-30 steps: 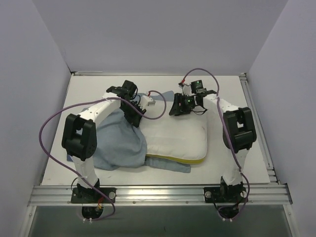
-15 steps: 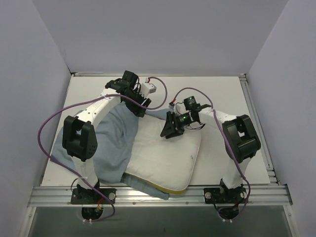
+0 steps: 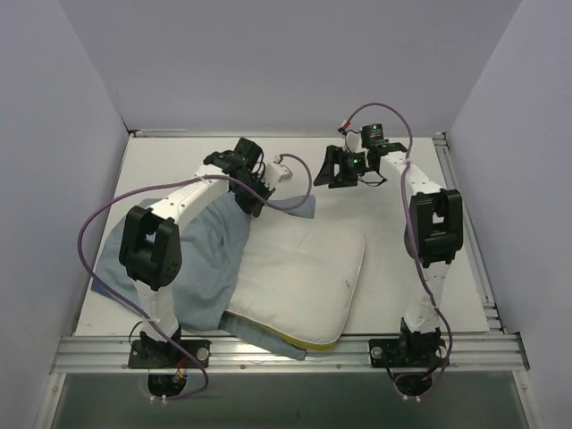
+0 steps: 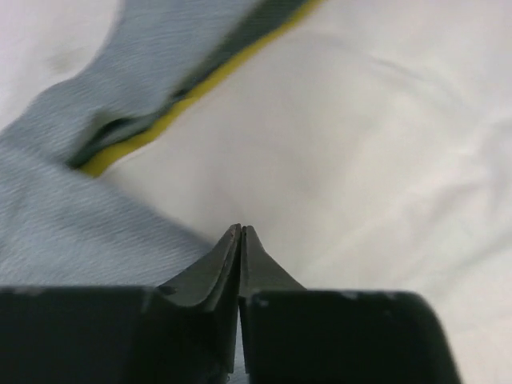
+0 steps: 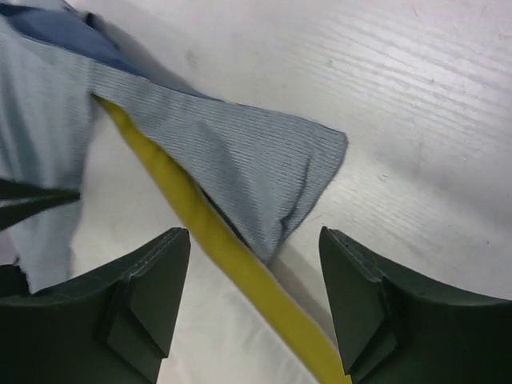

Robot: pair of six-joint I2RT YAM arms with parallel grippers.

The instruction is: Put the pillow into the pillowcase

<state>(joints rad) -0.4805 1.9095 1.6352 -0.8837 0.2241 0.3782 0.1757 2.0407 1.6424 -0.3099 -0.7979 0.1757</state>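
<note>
Pillow [image 3: 304, 273]: lies flat on the middle of the desk [image 3: 402, 259], set at a slant with its white face up. Its left part is under the pillowcase [image 3: 201, 259] and the rest is bare.
Yellow band [image 3: 315, 343]: runs along the pillow's near edge. The right wrist view shows it again at the far edge.
Pillowcase: pale grey-blue face up, spread out left of the pillow and drawn over the pillow's left side. A strip of it shows under the pillow's near edge.
Corner flap [image 5: 264, 160]: a grey-blue point of the pillowcase lying on the desk just past the pillow's far edge. A patch of dark navy shows beside it.
Left arm [image 3: 192, 192]: reaches over the pillowcase towards the pillow's far left corner.
Left jaws: pressed together tip to tip, low where grey cloth meets white pillow. I cannot tell whether cloth is pinched between them.
Right arm [image 3: 407, 183]: stretched to the far side of the desk, with the wrist turned left.
Right jaws: spread wide and holding nothing, above the corner flap and the yellow band.
</note>
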